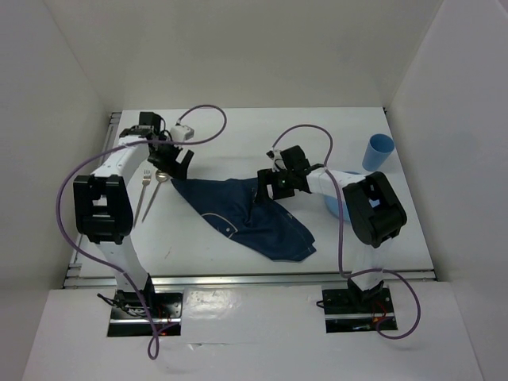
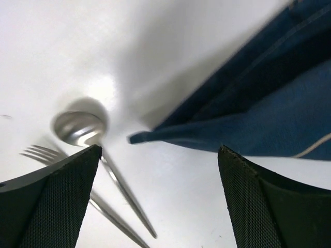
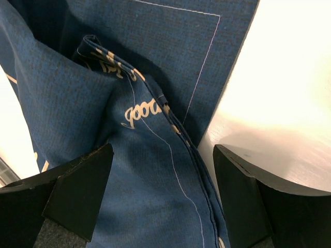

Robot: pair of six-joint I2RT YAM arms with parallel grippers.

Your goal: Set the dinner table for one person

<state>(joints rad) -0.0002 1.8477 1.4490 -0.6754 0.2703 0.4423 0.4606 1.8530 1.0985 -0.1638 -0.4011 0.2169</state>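
my left gripper (image 2: pixel 160 155) hangs wide open over the spoon (image 2: pixel 80 128) n fork (image 2: pixel 41 153) on the dinner table (image 1: pixel 238 135), right gripper (image 3: pixel 163 155) open too w/ navy placemat (image 1: pixel 238 214) fold btwn jaws

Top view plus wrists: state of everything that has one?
placemat: rumpled, folded into a ridge, not flat
spoon: lying flat on the dinner table
fork: lying flat beside the spoon
cup: upright
left gripper: open, empty
right gripper: open, astride the placemat's ridge
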